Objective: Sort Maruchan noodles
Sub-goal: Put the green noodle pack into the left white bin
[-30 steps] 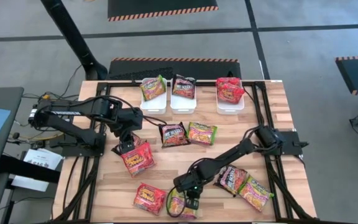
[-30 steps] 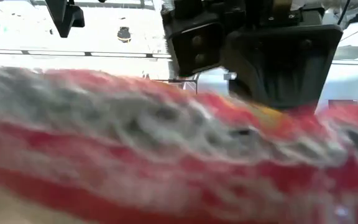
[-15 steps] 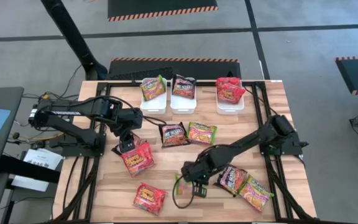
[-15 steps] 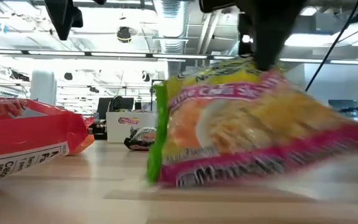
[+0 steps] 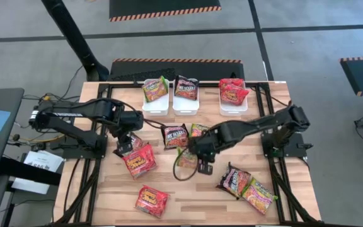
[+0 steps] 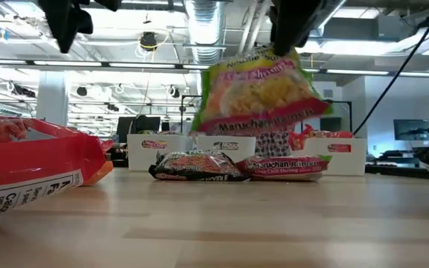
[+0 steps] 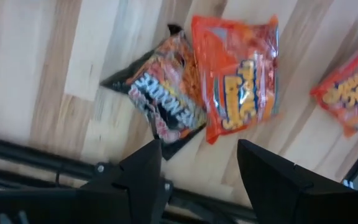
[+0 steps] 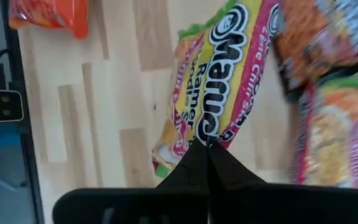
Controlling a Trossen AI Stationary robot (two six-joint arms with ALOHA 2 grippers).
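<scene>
My right gripper [image 5: 194, 153] hovers over the table's middle, shut on a green-yellow Maruchan packet [image 6: 263, 93] that hangs in the air. My left gripper [image 7: 197, 167] is open above a dark packet [image 7: 163, 106] and a red packet [image 7: 241, 81], which lie flat on the left part of the table and overlap. Loose packets lie flat on the wood: a dark one [image 5: 175, 135], a green-yellow one [image 5: 205, 133], a red one [image 5: 151, 200], and a dark [image 5: 234, 180] and green-yellow [image 5: 258, 194] pair near the right corner. My right gripper pinches the green-yellow packet by one edge [image 8: 209, 138] between its two shut fingers, from above. The packet is lifted clear of the table and hangs tilted below the fingers [image 6: 296, 33].
Three white trays stand along the far edge, holding a green-yellow packet [image 5: 155, 89], a dark packet [image 5: 186, 88] and red packets [image 5: 233, 93]. Black frame rails [image 5: 276, 170] run along the table's sides. Bare wood shows at the near middle [image 5: 194, 202].
My right gripper has risen from the table's near edge and travelled toward the far edge to the middle, carrying the green-yellow packet. The packet, first lying on the wood, was lifted clear and now hangs in the air.
</scene>
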